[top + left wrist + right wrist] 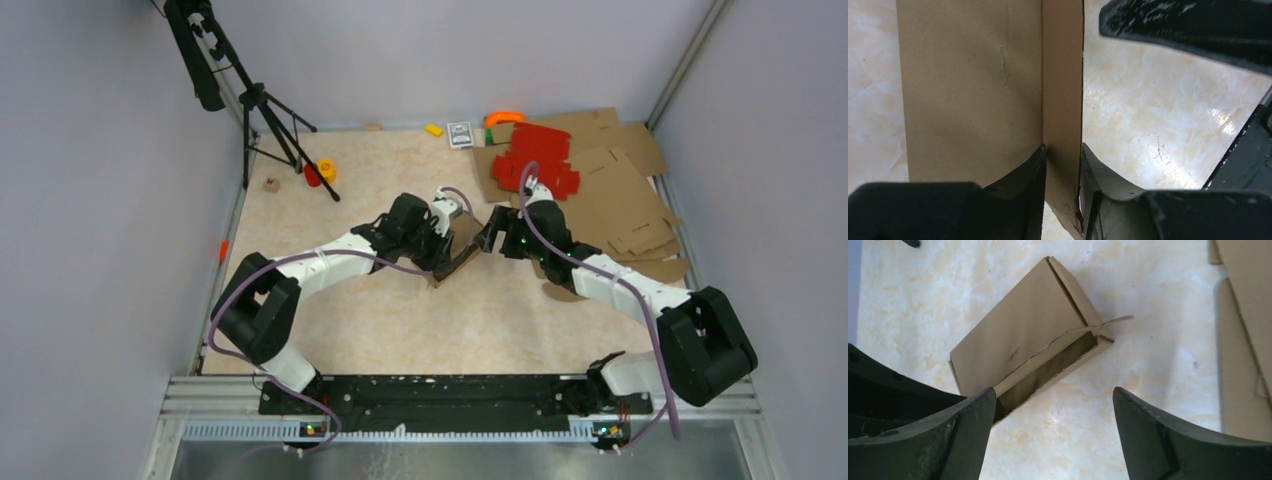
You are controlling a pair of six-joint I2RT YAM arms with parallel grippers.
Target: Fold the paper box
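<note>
Black left fingers (1023, 175) fill the bottom of the left wrist view, slightly apart, astride 1 narrow side of the paper box (968, 90), 1 finger at each long edge of it. The right fingers (963, 430) are spread wide with nothing between them, hovering over the box's lower left corner in the right wrist view.

The box sits on the worktop (480, 320) at the middle of the top view, partly folded, with 1 long side gaping. Whether it lies fully flat I cannot tell. Its corrugated card looks light, fairly stiff across the panels and weak along the creases. A torn, curling strip shows along the open side, so I judge it will rip or buckle if pulled hard. A sound hold, I think, is flat across a flap close to its crease, away from that frayed lip.

Farther off, at the upper right of the top view, red sheets (535, 160) lie on larger flat brown sheets (620, 190).
</note>
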